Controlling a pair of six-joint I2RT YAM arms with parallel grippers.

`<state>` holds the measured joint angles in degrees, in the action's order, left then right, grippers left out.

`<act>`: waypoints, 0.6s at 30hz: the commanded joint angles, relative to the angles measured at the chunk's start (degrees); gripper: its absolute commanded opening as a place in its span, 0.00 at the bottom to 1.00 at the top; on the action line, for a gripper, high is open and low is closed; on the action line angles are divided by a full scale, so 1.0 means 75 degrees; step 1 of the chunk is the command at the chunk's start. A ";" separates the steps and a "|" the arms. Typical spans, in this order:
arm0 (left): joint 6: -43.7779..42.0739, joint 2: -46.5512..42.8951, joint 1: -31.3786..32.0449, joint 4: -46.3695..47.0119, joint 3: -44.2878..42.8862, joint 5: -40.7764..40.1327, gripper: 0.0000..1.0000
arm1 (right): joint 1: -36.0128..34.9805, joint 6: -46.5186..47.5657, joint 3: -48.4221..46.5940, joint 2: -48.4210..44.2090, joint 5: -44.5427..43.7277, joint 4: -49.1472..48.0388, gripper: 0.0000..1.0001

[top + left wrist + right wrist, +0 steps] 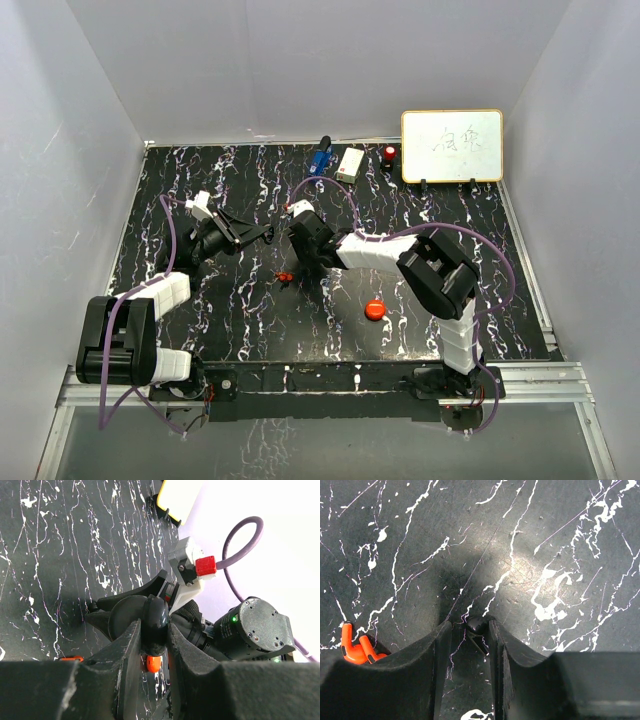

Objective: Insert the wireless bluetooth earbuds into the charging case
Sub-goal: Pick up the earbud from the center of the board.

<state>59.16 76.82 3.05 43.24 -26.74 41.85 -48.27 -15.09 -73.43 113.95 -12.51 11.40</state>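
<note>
On the black marbled surface [240, 330], middle: red-and-black earbud [285, 276] lying loose, just beside the right tool's fingers; its orange part shows at the edge of the right wrist view.
Black earbud [477, 625]: down on the surface, between the right tool's fingertips. Sits against one finger, with a sliver of surface showing at the other.
Right tool [469, 625]: narrow gap, low over the surface, straddling the black earbud. Not seen clamped on it.
Left tool [154, 625]: closed tight on a black round disc [155, 617], which is held on edge between the two fingers. Tool points toward the right arm's wrist and is near it.
Disc height: it is off the surface.
Red puck [375, 309]: flat on the surface, nearer the arm bases, well apart from both tools.
Back edge: whiteboard [452, 146] with scribbles, standing at the right corner. White box [350, 163], blue item [320, 158] and small red-and-black item [388, 155] are in a row beside it.
</note>
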 commanded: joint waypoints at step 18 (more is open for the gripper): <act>0.0048 -0.0038 -0.0078 0.0349 0.0047 0.0210 0.00 | 0.0029 0.0007 -0.0326 0.0112 -0.0385 0.0137 0.22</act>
<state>59.20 76.84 2.76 43.70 -26.74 42.04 -48.27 -15.11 -74.22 114.48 -13.34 11.66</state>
